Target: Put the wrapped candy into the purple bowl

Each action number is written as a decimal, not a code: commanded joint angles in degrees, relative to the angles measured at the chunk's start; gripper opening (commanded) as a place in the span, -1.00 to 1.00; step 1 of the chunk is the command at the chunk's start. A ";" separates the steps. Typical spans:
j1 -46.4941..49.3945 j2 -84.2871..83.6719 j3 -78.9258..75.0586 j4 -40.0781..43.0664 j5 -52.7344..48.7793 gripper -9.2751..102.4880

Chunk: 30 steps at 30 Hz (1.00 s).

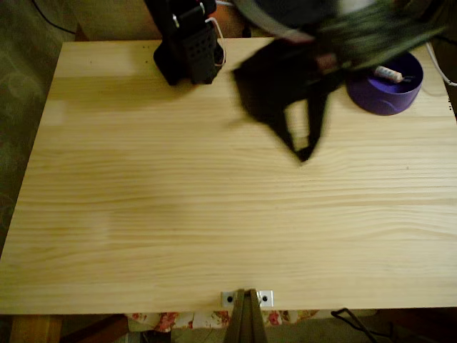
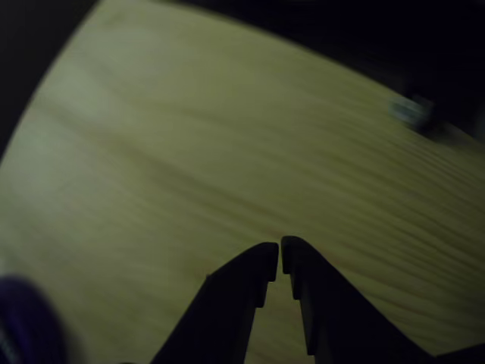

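Note:
The purple bowl [image 1: 385, 96] stands at the table's far right corner in the fixed view. The wrapped candy [image 1: 389, 73], a small white roll with pinkish marks, lies inside it against the far wall. My gripper [image 1: 303, 151] is motion-blurred over the table just left of the bowl, tips pointing at the wood. In the other view my gripper [image 2: 280, 254] is shut, the dark fingers [image 2: 242, 292] almost touching, with nothing between them. A blurred edge of the purple bowl [image 2: 23, 322] shows at the lower left there.
The arm's black base [image 1: 187, 50] stands at the table's far edge. A metal bracket [image 1: 246, 298] sits on the front edge, also seen as the bracket [image 2: 409, 112]. A white cable [image 1: 441, 61] runs past the bowl on the right. Bare wooden table [image 1: 178, 207] spreads below.

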State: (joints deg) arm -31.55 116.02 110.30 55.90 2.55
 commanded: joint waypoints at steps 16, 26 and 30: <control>30.67 39.11 41.92 -11.69 -0.35 -0.85; 32.43 53.00 54.93 -11.07 -2.02 -0.85; 32.70 61.35 61.08 -9.32 -3.25 -0.85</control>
State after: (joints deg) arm 0.44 170.95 170.07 45.53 0.00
